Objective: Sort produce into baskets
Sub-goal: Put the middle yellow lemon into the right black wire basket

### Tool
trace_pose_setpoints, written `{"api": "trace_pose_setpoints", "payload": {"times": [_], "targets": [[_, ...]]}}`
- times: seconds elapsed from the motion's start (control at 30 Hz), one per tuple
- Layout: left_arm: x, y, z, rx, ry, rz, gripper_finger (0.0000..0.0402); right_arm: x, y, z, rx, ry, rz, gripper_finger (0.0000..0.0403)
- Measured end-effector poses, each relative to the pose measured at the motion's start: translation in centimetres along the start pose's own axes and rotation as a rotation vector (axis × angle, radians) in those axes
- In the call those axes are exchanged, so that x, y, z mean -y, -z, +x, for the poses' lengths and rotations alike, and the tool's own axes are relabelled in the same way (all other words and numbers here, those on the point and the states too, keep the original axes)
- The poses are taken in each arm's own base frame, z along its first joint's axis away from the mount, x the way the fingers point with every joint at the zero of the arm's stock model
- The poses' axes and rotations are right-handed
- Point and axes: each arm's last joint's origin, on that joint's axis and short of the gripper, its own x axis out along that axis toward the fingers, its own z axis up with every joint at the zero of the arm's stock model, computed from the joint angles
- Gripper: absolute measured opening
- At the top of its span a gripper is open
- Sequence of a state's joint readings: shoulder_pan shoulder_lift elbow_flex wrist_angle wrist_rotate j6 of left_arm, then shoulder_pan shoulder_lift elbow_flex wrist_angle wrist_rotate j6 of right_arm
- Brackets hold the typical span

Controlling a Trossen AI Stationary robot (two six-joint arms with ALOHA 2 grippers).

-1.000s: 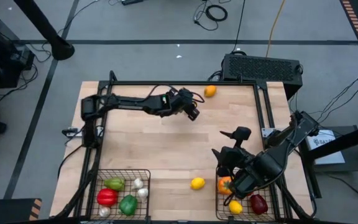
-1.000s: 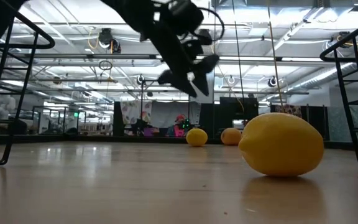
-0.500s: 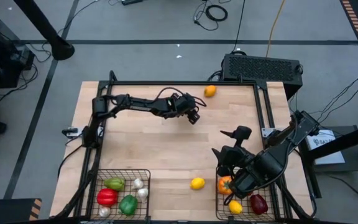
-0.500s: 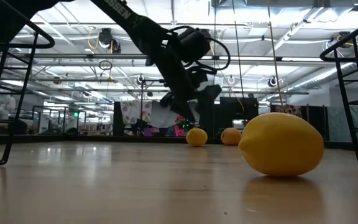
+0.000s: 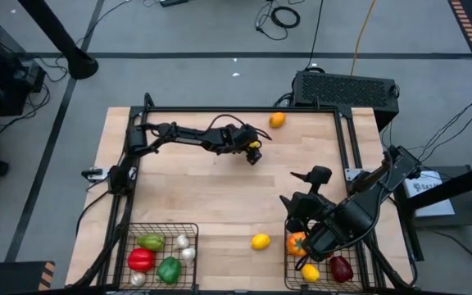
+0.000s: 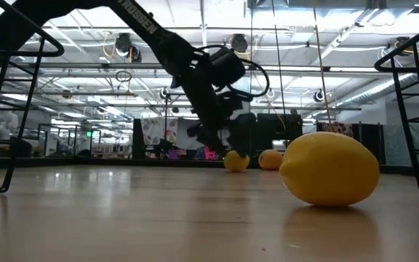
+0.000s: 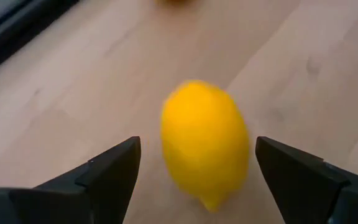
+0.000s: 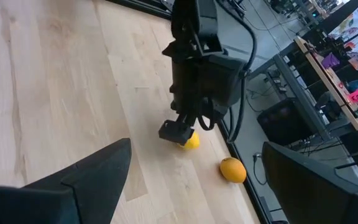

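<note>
Now 2 baskets [image 5: 163, 254], 3 loose fruits; left gripper [image 7: 194, 163] spread around 1 lemon [image 7: 205, 142] (right gripper [image 8: 194, 168] spread too).

Left arm stretched across far half of worktop, wrist pitched down, left tool [image 5: 253, 153] low, fingers [image 7: 110, 171] spread wide. Right arm folded at near right corner, right tool [image 5: 295, 205] raised, fingers [image 8: 98, 171] wide apart, empty.
</note>
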State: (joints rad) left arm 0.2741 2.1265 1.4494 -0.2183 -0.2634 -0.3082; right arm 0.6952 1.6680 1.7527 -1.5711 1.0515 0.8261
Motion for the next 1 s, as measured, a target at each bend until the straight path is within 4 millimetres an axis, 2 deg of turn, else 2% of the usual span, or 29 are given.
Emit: {"api": "trace_pose_setpoints", "payload": {"times": [0.27,0.43,0.67,0.73,0.83,0.93,1.0], "targets": [[0.2,0.2,0.9,0.032,-0.012,0.002,0.0319,0.0,0.0,0.0,0.000,0.000,0.000,0.0352],[0.1,1.0,2.0,-0.003,-0.016,0.038,0.0279,0.0,0.0,0.0,0.001,0.000,0.000,0.0352],[0.7,1.1,1.8,0.012,-0.026,0.072,0.0231,0.0,0.0,0.0,0.001,0.000,0.000,0.0352],[1.2,1.0,1.4,0.027,-0.028,0.096,0.0228,0.0,0.0,0.0,0.000,0.000,0.000,0.0352],[2.4,0.5,-0.4,0.056,-0.005,0.139,0.0226,0.0,0.0,0.0,-0.005,-0.005,0.001,0.0352],[3.8,-0.1,-3.0,0.080,0.038,0.191,0.0225,-0.1,0.1,-0.1,-0.007,-0.013,0.000,0.0352],[4.8,-0.4,-5.5,0.090,0.082,0.228,0.0225,-0.2,0.2,-0.4,-0.005,-0.023,-0.002,0.0352]]}}
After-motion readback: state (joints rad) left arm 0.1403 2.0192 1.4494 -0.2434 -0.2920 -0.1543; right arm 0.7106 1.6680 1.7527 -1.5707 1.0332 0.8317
